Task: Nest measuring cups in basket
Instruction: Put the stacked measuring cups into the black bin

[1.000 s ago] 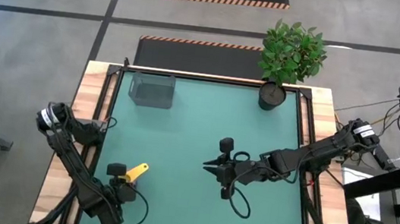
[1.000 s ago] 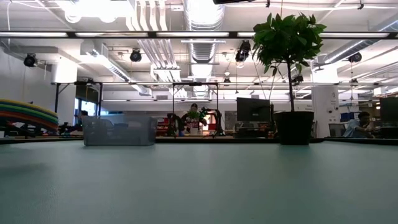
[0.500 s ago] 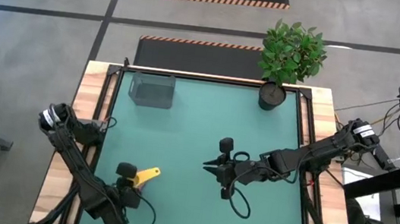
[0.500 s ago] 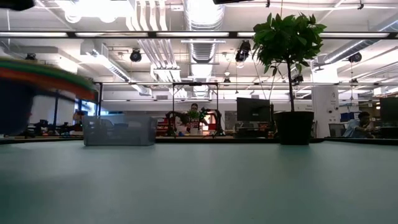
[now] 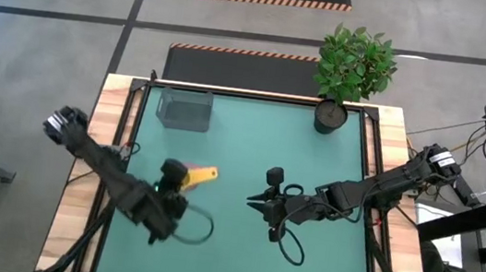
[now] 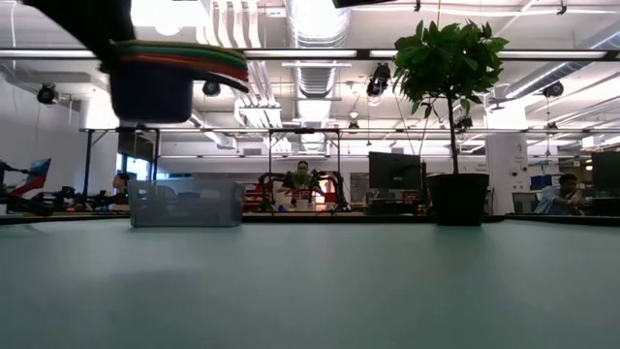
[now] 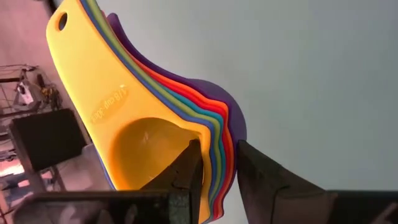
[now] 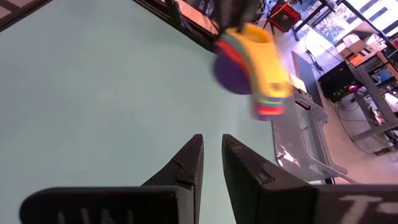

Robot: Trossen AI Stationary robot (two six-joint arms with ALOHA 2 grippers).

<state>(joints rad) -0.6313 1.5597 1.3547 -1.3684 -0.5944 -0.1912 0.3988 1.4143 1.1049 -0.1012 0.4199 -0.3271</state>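
The measuring cups (image 5: 199,173) are one nested stack with yellow on top and purple at the bottom. They show in the left wrist view (image 7: 124,112), high in the low view (image 6: 174,60) and in the right wrist view (image 8: 252,56). My left gripper (image 5: 170,179) (image 7: 217,149) is shut on the stack, left of the table's middle. The grey see-through basket (image 5: 184,108) (image 6: 186,204) stands on its base at the far edge, beyond the stack. My right gripper (image 5: 251,203) (image 8: 212,142) is shut and waits right of the middle, pointing left. My left gripper pinches the wall of the stacked bowls at the rim (image 7: 217,165). One finger (image 7: 189,171) is inside the yellow cup and the other (image 7: 261,183) is outside the purple one. The stack is lifted clear of the table and roughly level, with the handles (image 5: 210,172) pointing toward the right.
A black pot with a green plant (image 5: 330,115) (image 6: 457,199) stands at the far right corner. A cable loop (image 5: 290,244) hangs from the right arm near the table. Bare green table (image 5: 242,145) lies between the stack, the basket and the pot.
My left gripper has risen with the stack and carried it from the near left part of the table toward the far edge and to the right, closer to the basket. In the low view the stack climbed from mid height to the top. The right arm stayed still.
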